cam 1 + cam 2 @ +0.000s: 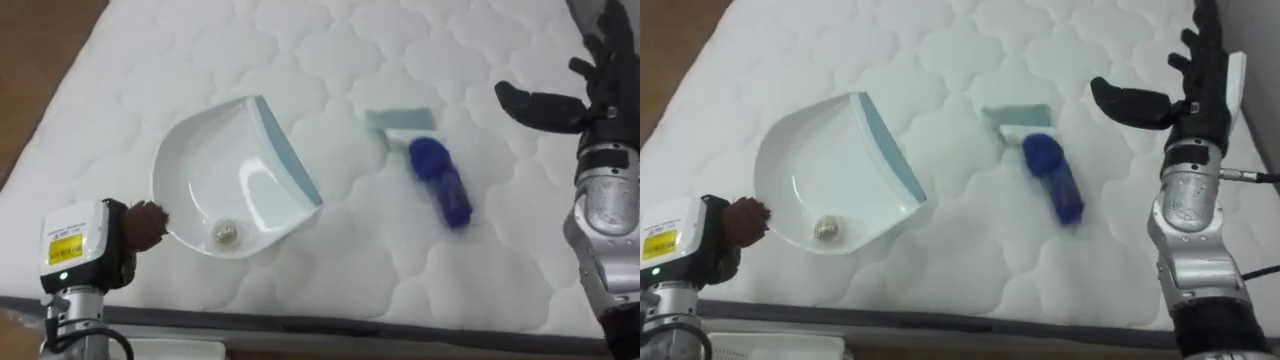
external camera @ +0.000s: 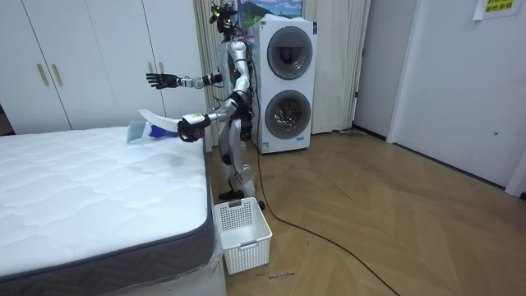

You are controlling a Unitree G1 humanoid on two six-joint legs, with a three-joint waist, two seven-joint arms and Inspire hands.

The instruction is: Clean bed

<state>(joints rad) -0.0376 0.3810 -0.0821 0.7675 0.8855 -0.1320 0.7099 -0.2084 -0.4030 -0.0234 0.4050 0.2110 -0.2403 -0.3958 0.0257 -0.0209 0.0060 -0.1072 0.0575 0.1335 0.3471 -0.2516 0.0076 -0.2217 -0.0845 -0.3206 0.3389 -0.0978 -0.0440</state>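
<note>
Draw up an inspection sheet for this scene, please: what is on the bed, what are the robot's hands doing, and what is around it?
Surface: white quilted mattress.
Job's things: white dustpan held above the mattress near its edge; blue brush lying on the mattress to the dustpan's right.
Clutter: small crumpled ball inside the dustpan.
Hands: left hand curled on the dustpan's rear; right hand raised, open, holding nothing.
Cables: nothing seen beyond the robot's own.
Surroundings: white basket on the wooden floor beside the bed; stacked washing machines; wardrobe doors.
</note>
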